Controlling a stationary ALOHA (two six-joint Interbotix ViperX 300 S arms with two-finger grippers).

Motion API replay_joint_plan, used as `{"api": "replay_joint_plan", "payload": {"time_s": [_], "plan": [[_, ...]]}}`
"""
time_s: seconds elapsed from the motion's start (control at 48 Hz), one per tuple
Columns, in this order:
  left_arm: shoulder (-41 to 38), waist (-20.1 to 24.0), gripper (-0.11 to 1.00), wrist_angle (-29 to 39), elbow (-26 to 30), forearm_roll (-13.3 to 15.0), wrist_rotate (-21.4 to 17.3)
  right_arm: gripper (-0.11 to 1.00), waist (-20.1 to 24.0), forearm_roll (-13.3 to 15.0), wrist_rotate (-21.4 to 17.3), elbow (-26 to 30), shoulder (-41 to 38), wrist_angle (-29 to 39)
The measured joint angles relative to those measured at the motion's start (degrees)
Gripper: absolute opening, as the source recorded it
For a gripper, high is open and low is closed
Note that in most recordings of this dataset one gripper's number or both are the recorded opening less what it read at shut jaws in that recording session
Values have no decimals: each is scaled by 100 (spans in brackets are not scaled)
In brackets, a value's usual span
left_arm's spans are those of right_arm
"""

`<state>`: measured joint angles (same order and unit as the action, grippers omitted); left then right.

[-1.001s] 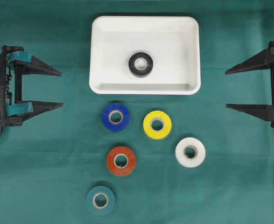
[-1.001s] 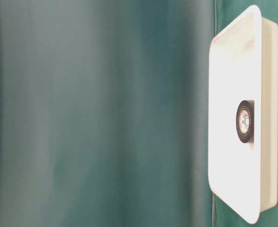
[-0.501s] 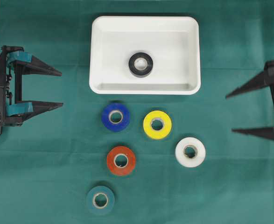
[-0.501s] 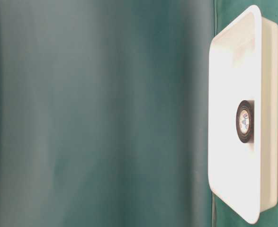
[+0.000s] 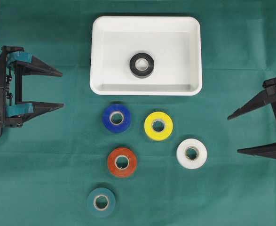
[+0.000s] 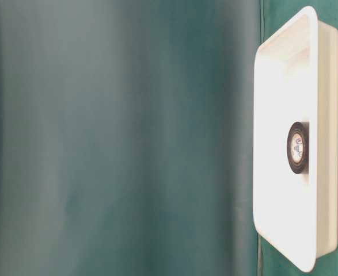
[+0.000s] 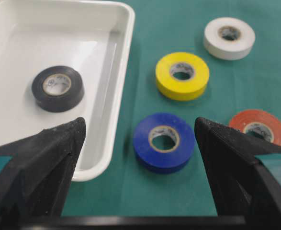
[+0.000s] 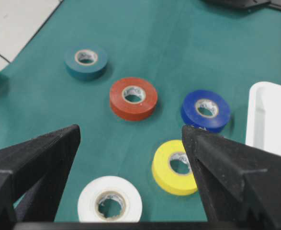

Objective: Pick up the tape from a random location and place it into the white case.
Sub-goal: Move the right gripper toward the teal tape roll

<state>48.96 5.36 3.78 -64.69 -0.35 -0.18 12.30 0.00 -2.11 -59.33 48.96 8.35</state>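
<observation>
- The white case lies flat on the green tabletop, at the top middle of the overhead view, and a black tape roll already sits in it near its centre.
- Five rolls wait outside it on the cloth: the blue roll and the yellow roll just below the case's near rim, the orange roll below the blue one, the white roll to the right, and the teal roll lowest of all.
- The left end effector hovers at the left edge with its jaws apart and nothing between them.
- The right end effector sits at the right edge, jaws spread wide and empty, angled toward the white roll, its nearest target.
- Judged risk: the yellow and white rolls lie near each other, so a wide-spread jaw coming down on one could nudge the other, or straddle both.
- Judged risk: the rolls lie flat, so fingers that close high on the rounded outer wall may slip off and send the roll skidding across the cloth.
- Judged risk: the blue and yellow rolls lie close to the case's rim, so a finger dropping on that side may catch the rim and shove or tilt the case.
- Judged risk: a roll released over the black one could land on it and end up propped at a tilt.
</observation>
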Motion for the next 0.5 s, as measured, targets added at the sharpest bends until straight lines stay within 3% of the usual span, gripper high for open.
{"api": "replay_joint_plan", "payload": {"time_s": [0.501], "plan": [[0, 0, 89, 0, 0, 0, 0, 91, 202, 0, -9, 281, -940, -510]]}}
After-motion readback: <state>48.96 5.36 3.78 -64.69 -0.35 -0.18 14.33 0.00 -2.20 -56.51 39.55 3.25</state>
